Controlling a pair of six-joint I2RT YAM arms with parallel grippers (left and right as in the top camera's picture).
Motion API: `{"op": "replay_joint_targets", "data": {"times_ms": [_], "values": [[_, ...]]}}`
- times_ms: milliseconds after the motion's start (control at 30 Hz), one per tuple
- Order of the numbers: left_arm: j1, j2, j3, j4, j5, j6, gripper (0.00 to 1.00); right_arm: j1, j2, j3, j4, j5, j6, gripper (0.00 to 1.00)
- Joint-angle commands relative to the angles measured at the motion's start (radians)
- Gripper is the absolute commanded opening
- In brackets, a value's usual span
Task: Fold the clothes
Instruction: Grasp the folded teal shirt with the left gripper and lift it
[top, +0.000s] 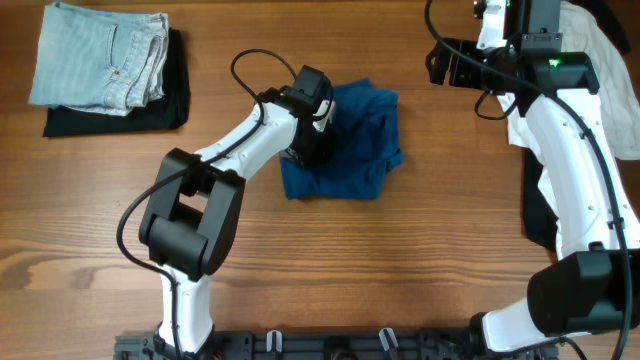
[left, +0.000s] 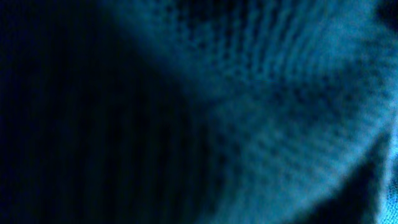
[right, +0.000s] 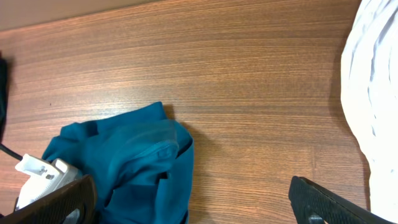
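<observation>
Wooden table (top: 420, 260) carries a folded denim stack (top: 100, 60) at the far left and a white garment (top: 600, 60) heaped at the right. At centre lies the blue knit garment (top: 355, 140), bunched into a rough square, so its folding seems under way. The left gripper (top: 305, 150) presses into its left edge; cloth fills its camera, so I cannot tell how its jaws stand. The right gripper (right: 189, 183) hovers spread wide and empty. Next probably calls for a firm pinch and a carry across.

Robot lab: two arms (top: 250, 140) at wooden table (top: 400, 260).
</observation>
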Motion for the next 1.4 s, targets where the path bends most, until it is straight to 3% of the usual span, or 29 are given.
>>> {"op": "replay_joint_targets", "data": {"times_ms": [0,67,167,200,233,333,433,500,600,633,800,1233,1300,1367], "values": [[0.031,0.077,-0.011,-0.03,-0.264,0.013,0.07,0.001,0.011,-0.003,0.01,0.014,0.012,1.0],[0.052,0.077,-0.011,-0.045,-0.434,0.014,0.12,0.001,0.011,-0.003,0.01,0.015,0.011,1.0],[0.107,0.077,-0.011,-0.036,-0.663,0.052,0.37,0.001,0.024,-0.003,0.014,0.018,0.012,1.0],[0.13,0.077,-0.011,-0.025,-0.669,0.126,0.49,0.001,0.028,-0.003,0.014,0.018,0.011,1.0],[0.15,0.077,-0.011,-0.009,-0.67,0.19,0.7,0.001,0.032,-0.003,0.014,0.018,0.011,1.0],[0.182,0.069,0.0,0.042,-0.67,0.357,0.8,0.001,0.039,-0.003,0.016,0.018,0.011,1.0],[0.151,-0.006,0.112,-0.061,-0.637,0.364,0.84,0.001,0.039,-0.003,0.027,0.018,0.012,1.0],[0.101,-0.083,0.209,-0.148,-0.517,0.388,0.91,0.001,0.039,-0.003,0.033,0.018,0.012,0.99],[0.021,-0.163,0.225,-0.151,-0.238,0.459,0.99,0.001,0.039,-0.003,0.033,0.018,0.012,1.0],[-0.012,-0.151,0.225,-0.151,-0.19,0.461,1.0,0.001,0.039,-0.003,0.035,0.018,0.012,1.0],[-0.09,-0.008,0.225,-0.154,-0.217,0.461,1.0,0.001,0.039,-0.003,0.044,0.018,0.012,1.0],[-0.066,0.247,0.221,-0.113,-0.365,0.513,1.0,0.001,0.039,-0.003,0.04,0.018,0.013,1.0],[-0.054,0.299,0.221,-0.108,-0.378,0.513,0.92,0.001,0.039,-0.003,0.044,0.018,0.013,0.99],[-0.045,0.339,0.221,-0.09,-0.379,0.513,0.77,0.001,0.039,-0.003,0.047,0.018,0.014,1.0]]}}
